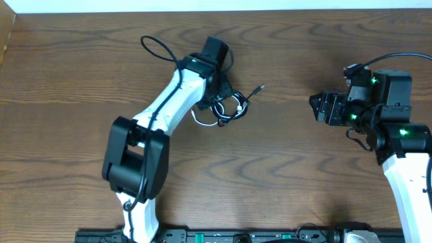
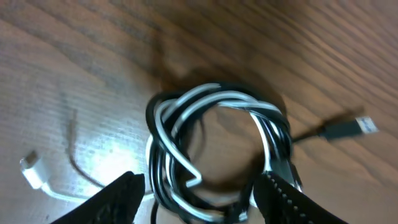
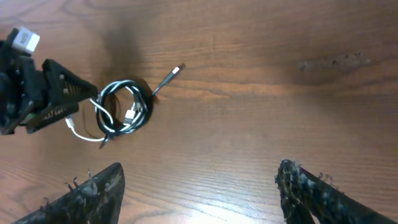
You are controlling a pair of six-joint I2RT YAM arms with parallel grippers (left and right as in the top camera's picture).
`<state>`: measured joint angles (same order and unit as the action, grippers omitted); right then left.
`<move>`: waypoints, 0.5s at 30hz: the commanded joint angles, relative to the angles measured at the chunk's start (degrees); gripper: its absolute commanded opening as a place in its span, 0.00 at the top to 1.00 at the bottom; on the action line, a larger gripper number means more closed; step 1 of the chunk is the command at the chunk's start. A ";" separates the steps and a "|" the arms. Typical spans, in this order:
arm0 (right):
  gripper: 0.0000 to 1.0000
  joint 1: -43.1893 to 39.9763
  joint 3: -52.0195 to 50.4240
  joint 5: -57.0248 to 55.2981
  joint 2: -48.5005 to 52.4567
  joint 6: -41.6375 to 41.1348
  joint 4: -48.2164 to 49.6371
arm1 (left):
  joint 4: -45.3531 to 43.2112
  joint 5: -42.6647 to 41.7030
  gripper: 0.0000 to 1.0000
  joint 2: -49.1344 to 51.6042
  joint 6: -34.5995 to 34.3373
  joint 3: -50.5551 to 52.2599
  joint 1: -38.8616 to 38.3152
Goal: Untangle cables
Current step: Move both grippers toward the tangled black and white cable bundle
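Tangled white and black cables (image 2: 199, 93) lie between left gripper's (image 2: 198, 186) spread fingers (image 2: 118, 199); right gripper (image 3: 200, 180), three o'clock, gapes empty. Pinching every loop could tighten knots.

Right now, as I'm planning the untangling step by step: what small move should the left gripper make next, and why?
Probably close the left gripper on the cables: its jaws stand apart on either side of the black-and-white coil's near edge. The right gripper is open and far from the coil, so securing it likely comes first.
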<state>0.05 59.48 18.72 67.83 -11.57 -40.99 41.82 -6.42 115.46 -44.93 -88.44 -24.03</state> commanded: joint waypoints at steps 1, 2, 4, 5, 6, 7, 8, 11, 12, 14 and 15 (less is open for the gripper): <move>0.26 -0.50 1.05 -1.53 0.07 -0.63 -0.37 | -1.53 4.13 0.46 2.71 -2.58 -0.57 0.11; 0.27 -0.50 1.05 -2.14 0.07 -0.63 -0.59 | -2.10 4.11 0.53 3.43 -2.62 -0.57 0.07; 0.27 -0.50 1.05 -2.56 0.07 -0.63 -0.85 | -2.12 4.11 0.60 4.31 -3.52 -0.57 -0.07; 0.27 -0.50 1.05 -2.56 0.07 -0.63 -1.01 | -2.12 4.13 0.62 4.83 -3.65 -0.55 -0.33; 0.27 -0.50 1.05 -2.56 0.07 -0.63 -1.03 | -2.12 4.15 0.63 5.07 -3.65 -0.55 -0.57; 0.27 -0.50 1.05 -2.54 0.07 -0.63 -1.03 | -2.19 4.33 0.63 5.31 -3.65 -0.55 -0.87; 0.27 -0.50 1.05 -2.54 0.07 -0.63 -1.03 | -2.16 4.59 0.63 5.42 -3.63 -0.55 -1.05; 0.27 -0.50 1.05 -2.54 0.07 -0.63 -1.07 | -2.10 6.32 0.66 5.57 -3.65 -0.33 -1.44; 0.27 -0.50 1.05 -2.54 0.07 -0.63 -1.20 | -2.16 6.99 0.66 5.57 -3.74 -0.04 -1.46; 0.28 -0.50 1.05 -2.54 0.07 -0.63 -1.27 | -2.32 7.61 0.67 5.81 -3.85 0.42 -1.44; 0.27 -0.50 1.05 -2.54 0.07 -0.63 -1.25 | -2.45 7.58 0.70 5.97 -3.85 0.52 -1.44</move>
<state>0.05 59.48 16.67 67.83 -11.57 -42.19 39.57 -1.23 119.85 -48.25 -88.44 -25.52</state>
